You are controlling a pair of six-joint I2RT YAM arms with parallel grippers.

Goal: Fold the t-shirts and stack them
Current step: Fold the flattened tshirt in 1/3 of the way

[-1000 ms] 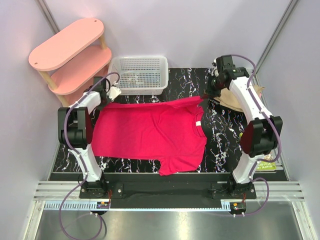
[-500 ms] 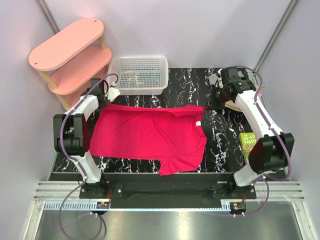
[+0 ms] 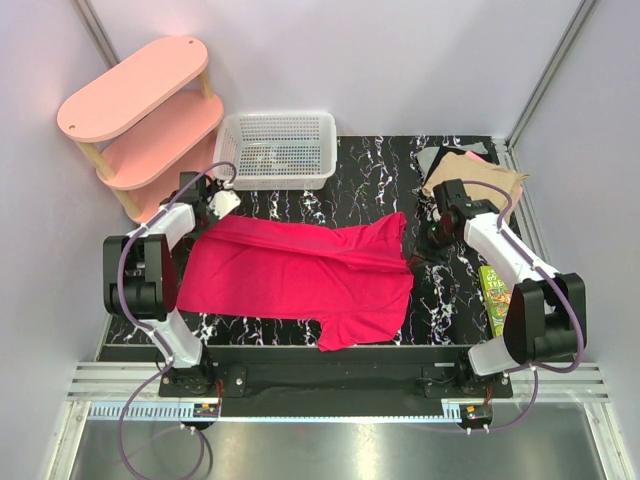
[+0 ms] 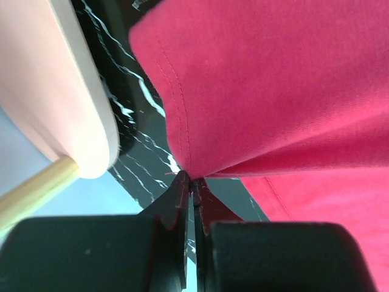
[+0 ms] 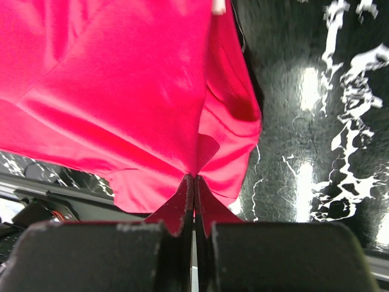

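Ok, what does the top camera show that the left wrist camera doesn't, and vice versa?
Only the top view: the whole crimson t-shirt spread on the table, the right gripper at its right side, the white basket, and the folded tan shirt at the far right corner. Only the left wrist view: close up, the left gripper pinched shut on the stitched hem. Both: the crimson t-shirt, the pink shelf and the black marbled table.

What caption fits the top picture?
Left and right jaws pinch opposite ends of the red t-shirt on the black table.
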